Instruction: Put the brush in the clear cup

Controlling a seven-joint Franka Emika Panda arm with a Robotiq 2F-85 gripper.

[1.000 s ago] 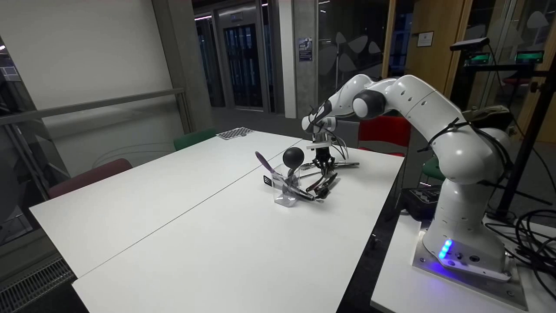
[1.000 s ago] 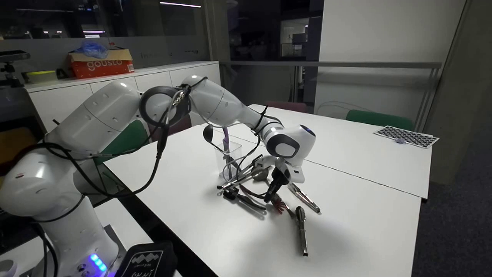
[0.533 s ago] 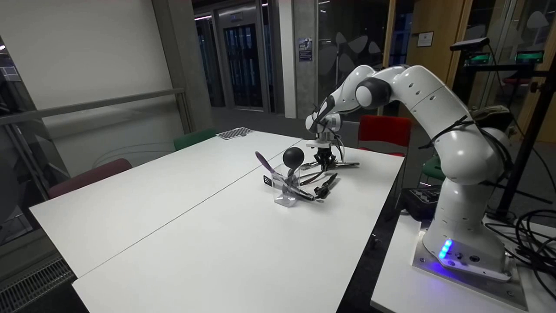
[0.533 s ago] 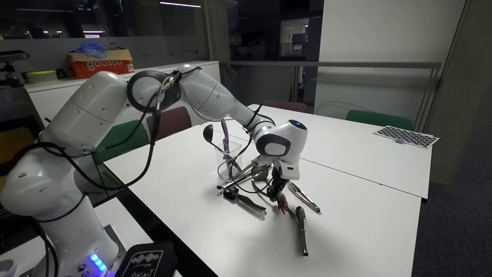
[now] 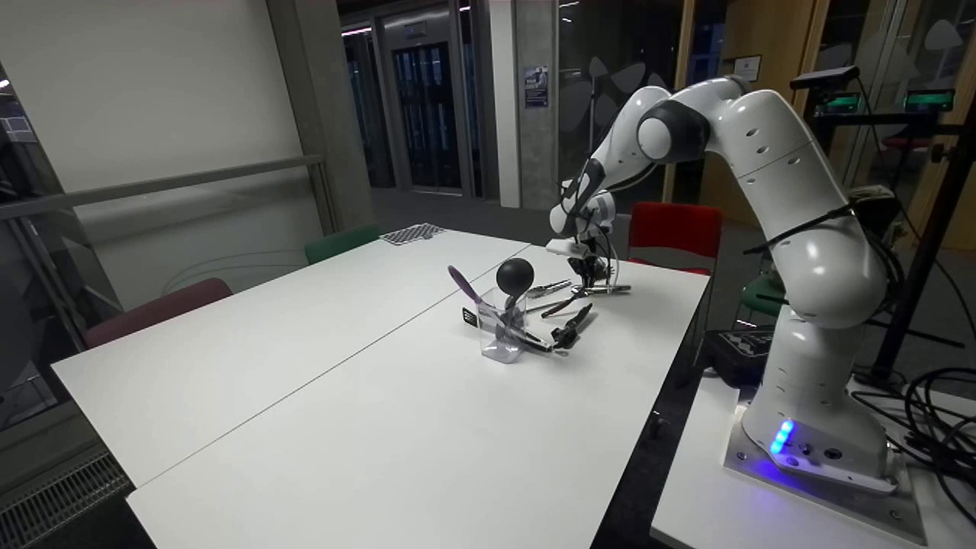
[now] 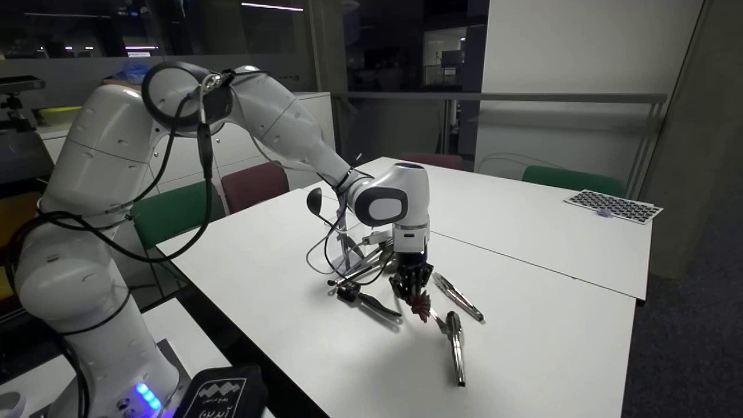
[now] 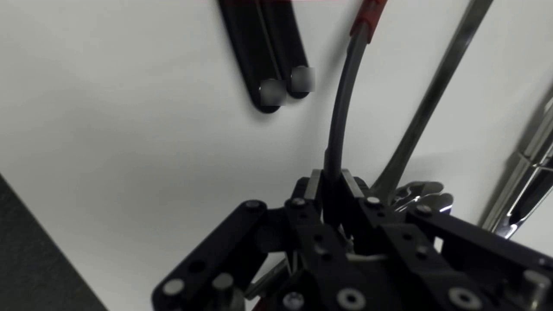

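In the wrist view my gripper (image 7: 332,183) is shut on the brush (image 7: 343,93), its pads pressing on both sides of the dark handle, which ends in red towards the top. Below the gripper (image 6: 411,290), in an exterior view, the red bristles of the brush (image 6: 421,307) stick out. The brush (image 5: 563,305) is close over the tabletop; whether it touches cannot be told. The clear cup (image 5: 501,349) stands upright, apart from the gripper (image 5: 592,284), with a purple-handled utensil (image 5: 463,284) and a black ladle (image 5: 515,276) in it.
Metal tongs (image 6: 457,354) and another metal utensil (image 6: 458,297) lie near the gripper. A black-handled tool (image 6: 377,305) lies between the gripper and the table's edge. A slotted black spatula (image 5: 470,316) shows behind the cup. The checkered board (image 6: 614,206) lies farther off.
The arm has folded back and its elbow has risen. The gripper has moved away from the cup and turned upright, and the brush handle has shifted and swung round with it.
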